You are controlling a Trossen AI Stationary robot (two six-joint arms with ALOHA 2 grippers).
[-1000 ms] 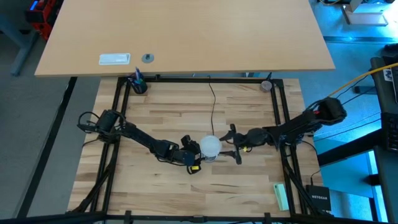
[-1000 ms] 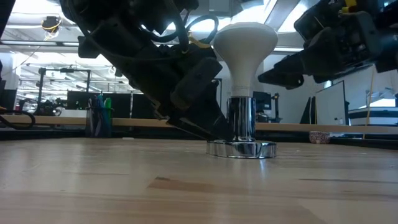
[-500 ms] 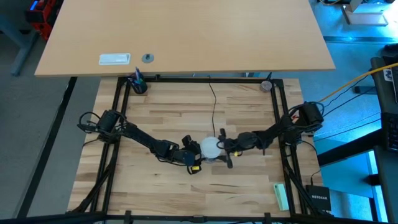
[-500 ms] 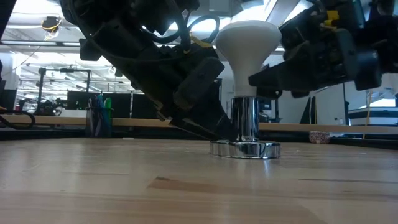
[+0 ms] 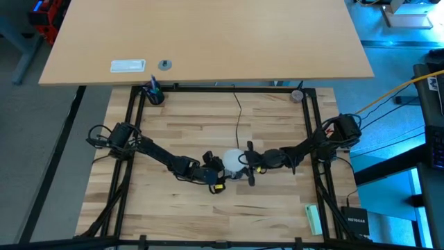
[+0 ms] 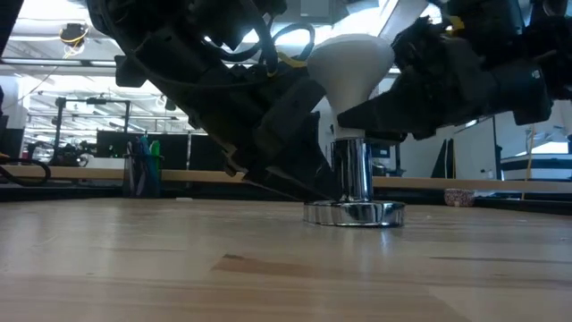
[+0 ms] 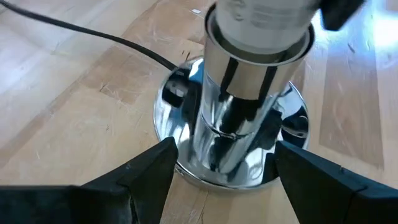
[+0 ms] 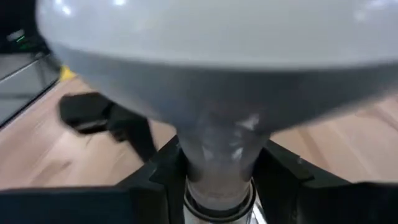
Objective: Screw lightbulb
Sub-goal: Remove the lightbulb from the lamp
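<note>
The frosted white lightbulb (image 6: pixel 350 61) stands upright with its base in the silver socket (image 6: pixel 351 174) at the table's middle (image 5: pixel 233 161). My right gripper (image 8: pixel 221 168) comes level from the table's right and is shut on the bulb under its dome (image 5: pixel 244 165). My left gripper (image 7: pixel 224 155) reaches in from the left, slanting down. It is open, with one finger on either side of the socket's barrel (image 7: pixel 233 124), just above the round foot (image 7: pixel 292 124). The socket's foot rests flat on the wood. My right gripper pinches the lightbulb's narrow neck (image 8: pixel 217 149) between its two fingers (image 8: pixel 163 171), just under the dome and above the socket's rim. The fingers come nearly level from the table's right. The bulb stays upright in the socket. My left gripper: whether its fingertips (image 7: pixel 163 158) touch the socket's foot, I cannot tell.
A thin black cord (image 5: pixel 238 114) runs from the socket toward the far edge. A pen cup (image 5: pixel 154 95) stands at the far left corner and a small round thing (image 5: pixel 297 95) at the far right. A green object (image 5: pixel 313 219) lies near right.
My right gripper has moved toward the table's left and a little down, from beside the lightbulb to its neck, where its fingers now lie against it. The bulb and socket stay upright in place.
</note>
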